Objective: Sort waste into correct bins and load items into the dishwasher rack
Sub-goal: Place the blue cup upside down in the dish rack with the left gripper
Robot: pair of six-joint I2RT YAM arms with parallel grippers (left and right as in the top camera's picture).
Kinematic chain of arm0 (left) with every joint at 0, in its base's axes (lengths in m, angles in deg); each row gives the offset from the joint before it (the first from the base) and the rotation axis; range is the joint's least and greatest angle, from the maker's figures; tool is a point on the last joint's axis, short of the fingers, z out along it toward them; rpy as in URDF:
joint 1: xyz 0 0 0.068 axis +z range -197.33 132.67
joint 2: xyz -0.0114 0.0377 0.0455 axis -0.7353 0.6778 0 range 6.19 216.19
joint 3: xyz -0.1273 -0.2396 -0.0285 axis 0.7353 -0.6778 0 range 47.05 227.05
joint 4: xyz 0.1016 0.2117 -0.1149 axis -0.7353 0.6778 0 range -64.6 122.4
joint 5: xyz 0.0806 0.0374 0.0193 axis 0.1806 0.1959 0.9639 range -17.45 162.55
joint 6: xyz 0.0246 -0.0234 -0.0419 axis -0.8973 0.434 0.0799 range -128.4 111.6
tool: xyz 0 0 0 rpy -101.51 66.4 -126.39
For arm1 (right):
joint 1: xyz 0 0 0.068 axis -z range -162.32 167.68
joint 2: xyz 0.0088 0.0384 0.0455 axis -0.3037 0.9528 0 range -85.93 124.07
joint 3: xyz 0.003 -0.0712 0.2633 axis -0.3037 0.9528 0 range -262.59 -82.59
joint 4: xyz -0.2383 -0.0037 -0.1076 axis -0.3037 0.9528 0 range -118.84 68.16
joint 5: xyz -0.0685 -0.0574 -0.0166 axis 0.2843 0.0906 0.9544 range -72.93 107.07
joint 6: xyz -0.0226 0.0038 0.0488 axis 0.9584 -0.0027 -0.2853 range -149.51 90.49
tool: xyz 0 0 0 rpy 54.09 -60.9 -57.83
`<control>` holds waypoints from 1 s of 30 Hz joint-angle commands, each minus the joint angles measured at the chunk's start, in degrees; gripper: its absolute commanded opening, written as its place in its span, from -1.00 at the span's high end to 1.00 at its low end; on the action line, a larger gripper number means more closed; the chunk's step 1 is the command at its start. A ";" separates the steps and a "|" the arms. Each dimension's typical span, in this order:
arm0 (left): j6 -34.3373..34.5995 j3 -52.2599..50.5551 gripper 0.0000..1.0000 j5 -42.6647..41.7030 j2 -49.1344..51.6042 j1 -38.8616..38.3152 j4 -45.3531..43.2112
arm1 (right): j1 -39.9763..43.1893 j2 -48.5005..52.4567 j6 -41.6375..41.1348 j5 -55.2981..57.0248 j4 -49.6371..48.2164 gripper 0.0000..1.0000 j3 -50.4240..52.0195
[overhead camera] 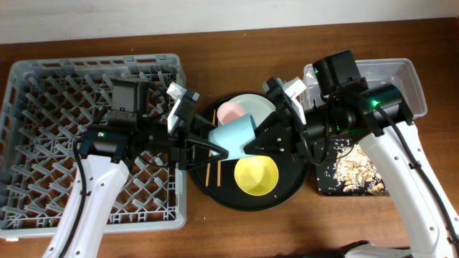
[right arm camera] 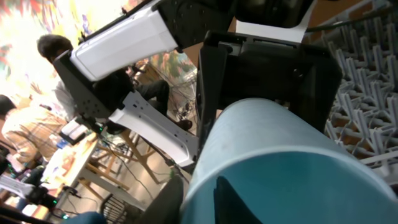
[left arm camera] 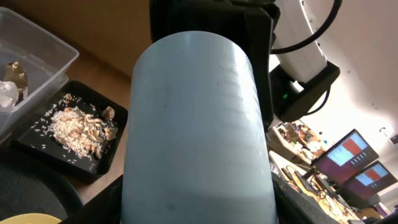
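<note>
Claws from both arms meet over the round black tray point(overhead camera: 215, 197), with the blue cup point(overhead camera: 233, 132) lying on its side between them, lifted off the tray. The left claw point(overhead camera: 211, 140) is clamped around the cup's closed end; in the left wrist view the cup point(left arm camera: 196, 137) fills the frame, with dark fingers flanking it low on either side. The right claw point(overhead camera: 257, 136) is at the cup's open mouth. In the right wrist view a dark finger shows inside the rim of the cup point(right arm camera: 280, 155), but I cannot tell whether that claw is pressed shut on the wall or only resting there. Just behind the two claws on the tray sit the pink cup point(overhead camera: 231, 111) and the pale plate point(overhead camera: 258, 106). Just in front of the right claw is the yellow bowl point(overhead camera: 256, 175), and below the left claw lie the chopsticks point(overhead camera: 208, 170). Behind the left claw, under its arm, stands the grey rack point(overhead camera: 43, 143) on the counter point(overhead camera: 215, 50). Past the right claw are the clear tub point(overhead camera: 409, 79) and the shallow black tray point(overhead camera: 323, 188), which holds the food scraps point(overhead camera: 358, 172). The left wrist view shows the scraps point(left arm camera: 78, 127) again, beside the tub point(left arm camera: 43, 56) with a white tissue point(left arm camera: 7, 93) and a gold wrapper point(left arm camera: 15, 74) inside.
</note>
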 commanded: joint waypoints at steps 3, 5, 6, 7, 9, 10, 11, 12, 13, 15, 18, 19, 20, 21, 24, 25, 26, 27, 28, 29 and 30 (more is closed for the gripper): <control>-0.44 0.74 0.18 -1.86 -0.83 1.70 -0.13 | 0.90 0.52 0.31 2.19 -0.61 0.04 0.26; 0.66 0.74 0.21 -1.33 -1.46 3.34 -0.13 | 2.23 0.52 0.09 2.16 -1.20 -0.06 0.22; 2.45 0.79 0.22 0.61 -1.99 4.44 -0.13 | 3.37 0.52 0.09 2.19 -1.33 -0.14 0.22; 4.68 0.81 0.24 3.76 -2.67 5.60 -0.13 | 4.68 0.52 0.09 2.23 -1.31 -0.18 0.22; 8.02 0.85 0.31 9.79 -4.11 7.39 -0.13 | 7.08 0.52 -0.44 3.28 -1.29 -0.22 0.22; 9.88 0.92 0.34 13.62 -5.14 8.50 -0.09 | 8.96 0.52 -1.51 5.01 -1.31 -0.23 0.22; 11.41 0.98 0.35 16.63 -5.97 9.35 -0.09 | 10.27 0.52 -2.27 6.64 -1.29 -0.24 0.22; 13.35 1.16 0.35 20.52 -6.88 10.36 0.17 | 11.37 0.52 -3.52 8.96 -1.29 -0.24 0.22; 14.95 1.62 0.35 25.22 -7.80 11.47 1.07 | 12.26 0.52 -5.01 11.41 -1.29 -0.24 0.22; 16.13 4.15 0.35 36.76 -8.74 13.77 5.42 | 13.79 0.52 -10.23 19.30 -1.27 -0.25 0.22; 16.44 11.19 0.35 53.62 -7.50 15.52 14.53 | 14.03 0.52 -16.20 29.83 -1.29 -0.25 0.22; 16.87 13.79 0.35 57.66 -6.67 15.63 17.09 | 14.01 0.52 -17.14 31.78 -1.27 -0.25 0.22; 16.92 17.29 0.35 61.05 -5.35 15.61 20.02 | 14.01 0.52 -17.62 32.76 -1.27 -0.25 0.22; 17.20 20.26 0.35 63.49 -4.07 15.61 22.29 | 14.01 0.52 -18.05 33.59 -1.29 -0.25 0.22; 19.26 29.68 0.36 73.42 1.53 15.61 29.97 | 14.01 0.52 -18.03 33.97 -1.18 -0.25 0.28; 19.65 32.61 0.36 77.07 4.15 15.61 32.92 | 14.01 0.52 -18.03 34.60 -0.94 -0.25 0.28; 19.63 34.80 0.36 79.14 7.10 15.61 35.47 | 14.01 0.52 -18.03 35.30 -0.74 -0.26 0.28; 19.58 35.69 0.36 79.47 9.44 15.61 37.00 | 14.01 0.52 -18.03 36.26 -0.35 -0.27 0.28; 19.56 35.71 0.36 79.45 11.63 15.61 37.66 | 14.01 0.52 -18.01 37.16 0.09 -0.27 0.28; 19.54 35.69 0.36 79.52 14.51 15.61 38.23 | 14.01 0.52 -18.01 38.10 0.48 -0.27 0.31; 19.54 35.69 0.36 79.47 16.83 15.61 38.51 | 14.01 0.52 -18.01 38.86 0.66 -0.27 0.37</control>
